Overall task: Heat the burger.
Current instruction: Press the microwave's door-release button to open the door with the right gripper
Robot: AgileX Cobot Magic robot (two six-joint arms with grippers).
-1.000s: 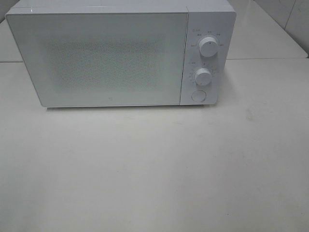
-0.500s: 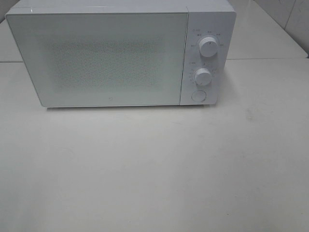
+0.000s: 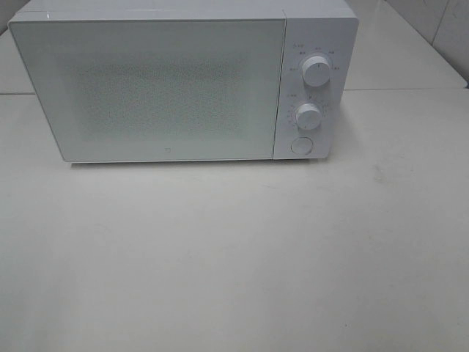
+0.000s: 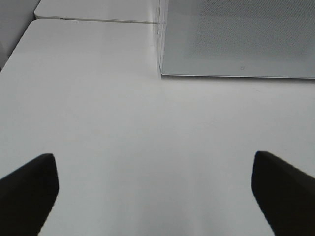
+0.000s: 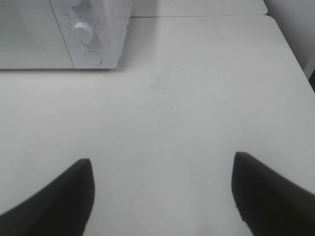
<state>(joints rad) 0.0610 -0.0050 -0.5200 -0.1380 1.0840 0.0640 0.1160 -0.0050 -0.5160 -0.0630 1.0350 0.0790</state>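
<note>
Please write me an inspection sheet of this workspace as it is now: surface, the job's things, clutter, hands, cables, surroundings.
Surface: white table, carrying only the microwave.
Job's things: burger not in view; white microwave, door shut, inside not visible; upper knob, lower knob and round button on its right panel.
Clutter: nothing seen.
Hands: left hand open, empty; right hand open, empty; both above the table, apart from the microwave.
Cables: nothing seen.
Surroundings: second white tabletop behind.
</note>
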